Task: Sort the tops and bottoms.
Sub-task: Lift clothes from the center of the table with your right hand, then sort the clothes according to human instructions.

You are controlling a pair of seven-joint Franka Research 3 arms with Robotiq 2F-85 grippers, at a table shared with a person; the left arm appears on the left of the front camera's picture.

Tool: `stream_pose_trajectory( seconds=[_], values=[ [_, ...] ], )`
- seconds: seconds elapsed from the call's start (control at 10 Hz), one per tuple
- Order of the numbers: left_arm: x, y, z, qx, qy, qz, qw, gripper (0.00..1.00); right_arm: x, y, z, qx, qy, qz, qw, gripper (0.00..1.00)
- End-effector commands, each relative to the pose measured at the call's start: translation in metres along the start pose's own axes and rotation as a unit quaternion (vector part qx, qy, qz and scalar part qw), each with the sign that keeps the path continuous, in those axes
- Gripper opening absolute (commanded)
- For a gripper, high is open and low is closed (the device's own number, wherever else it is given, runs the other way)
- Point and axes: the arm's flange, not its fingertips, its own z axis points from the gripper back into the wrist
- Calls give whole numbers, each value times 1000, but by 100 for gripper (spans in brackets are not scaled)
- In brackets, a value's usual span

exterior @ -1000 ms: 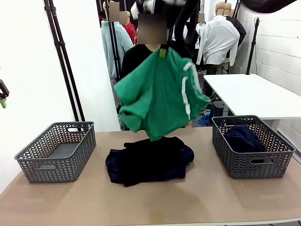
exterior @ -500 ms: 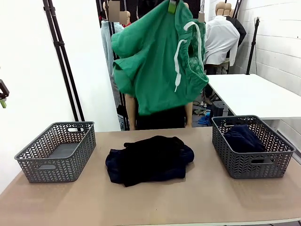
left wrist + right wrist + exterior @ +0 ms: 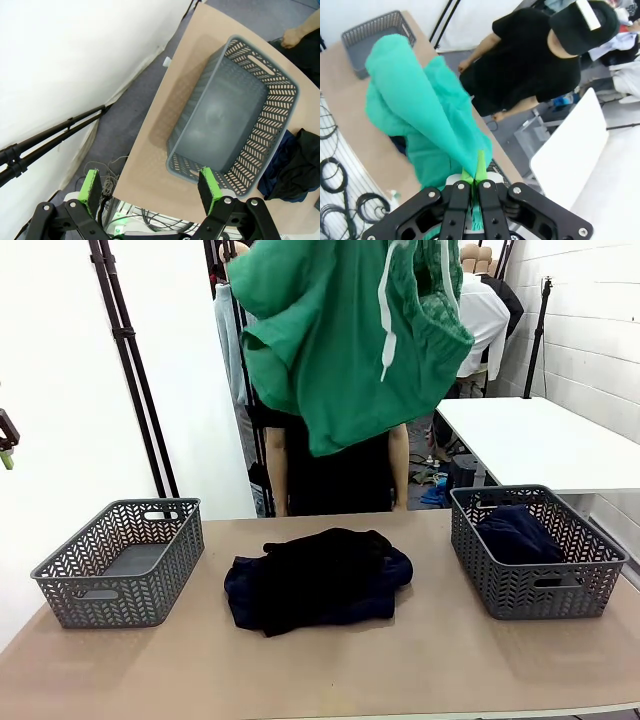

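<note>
"Between your right fingers, what have you got?"

"My right gripper (image 3: 476,170) is clamped on a small bunch of the green shorts (image 3: 420,110), with the pads pressed together and cloth between them. Pinching one spot lets the rest fall open under its own weight."

"Why hold them so high?"

"So they hang clear of the table (image 3: 330,670) and of everything on it. Hanging free, they show the white cord (image 3: 383,340) and the gathered waistband (image 3: 440,310), which is how I judge them to be bottoms and not a top."

"And your left hand?"

"My left gripper (image 3: 150,186) has its fingers wide apart and holds nothing. It looks down on the empty basket (image 3: 260,145) at my left end of the table. I take that as parked out of the way and ready if a drop there is called for."

"What sits below the shorts?"

"A dark pile (image 3: 318,580) lies mid-table between the two baskets, well under the hanging cloth and not touching it. I judge that it is yet to be sorted."

"Which basket gets the shorts?"

"I cannot say for sure. The other basket (image 3: 535,585), at my right end, already holds a dark garment (image 3: 515,530), but I cannot tell whether it is a top or a bottom."

"Anyone beyond?"

"A person (image 3: 335,470) stands at the far edge, behind the shorts, arms down."
</note>
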Motion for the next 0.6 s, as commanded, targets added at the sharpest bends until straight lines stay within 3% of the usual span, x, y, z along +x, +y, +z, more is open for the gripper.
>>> stream_pose_trajectory(
  seconds=[0.0,0.5],
  values=[
    [0,0,0,0,-2,9,1000,100,5,2,3,-15,9,-15,1000,0],
    [0,0,0,0,-2,9,1000,100,0,0,0,0,0,0,1000,0]
  ],
)
